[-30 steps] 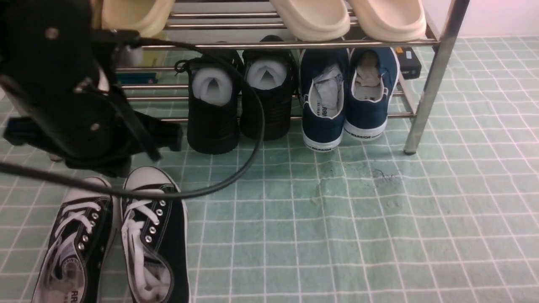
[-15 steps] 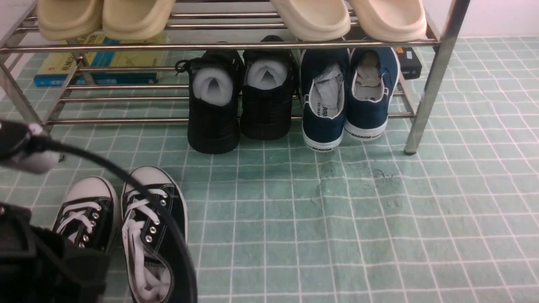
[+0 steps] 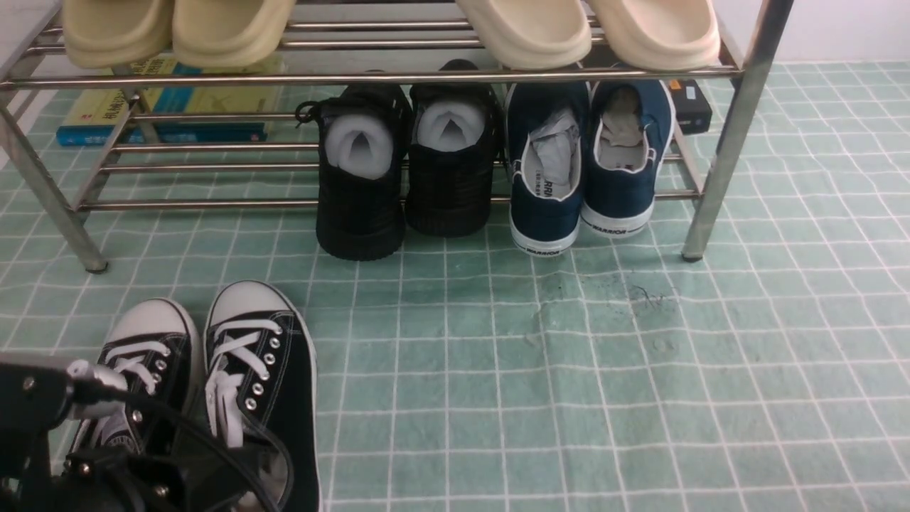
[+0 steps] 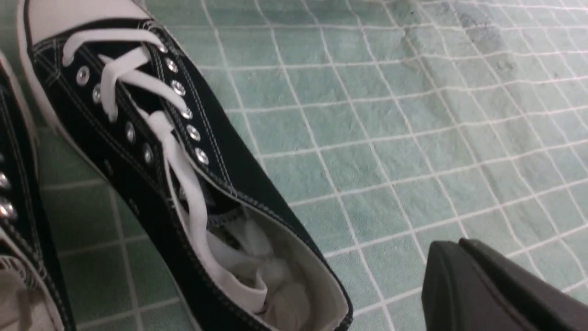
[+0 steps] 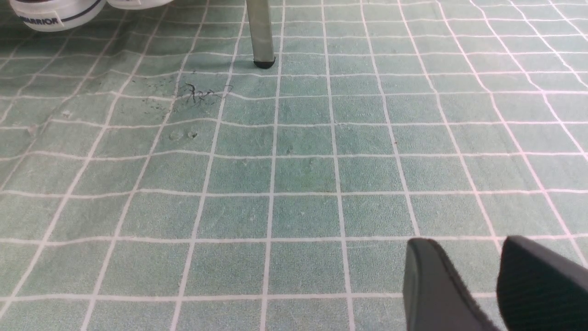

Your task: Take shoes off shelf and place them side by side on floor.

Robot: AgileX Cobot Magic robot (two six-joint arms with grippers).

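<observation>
The two shoes (image 3: 259,370) (image 3: 146,352), black canvas with white laces and toe caps, lie side by side on the pale green floor (image 3: 569,391) at the lower left, toes toward the chrome shelf (image 3: 426,75). The left wrist view shows one shoe (image 4: 151,151) close up and the other's edge (image 4: 14,193). My left gripper (image 4: 452,246) is shut, holds nothing and hangs beside that shoe's heel opening without touching it. Only the left arm's wrist (image 3: 35,434) shows in the front view. My right gripper (image 5: 464,248) stands open over bare floor.
All-black shoes stuffed with white paper (image 3: 405,171) and navy slip-ons (image 3: 583,171) fill the lower tier. Cream slippers (image 3: 583,28) sit on the top tier. Books (image 3: 163,114) and a small black box (image 3: 689,107) lie behind the rack. A rack leg (image 5: 259,32) stands ahead of the right gripper.
The left arm has dropped from in front of the shelf down to the bottom-left corner, uncovering the rack's left half. The shoes have not moved.
</observation>
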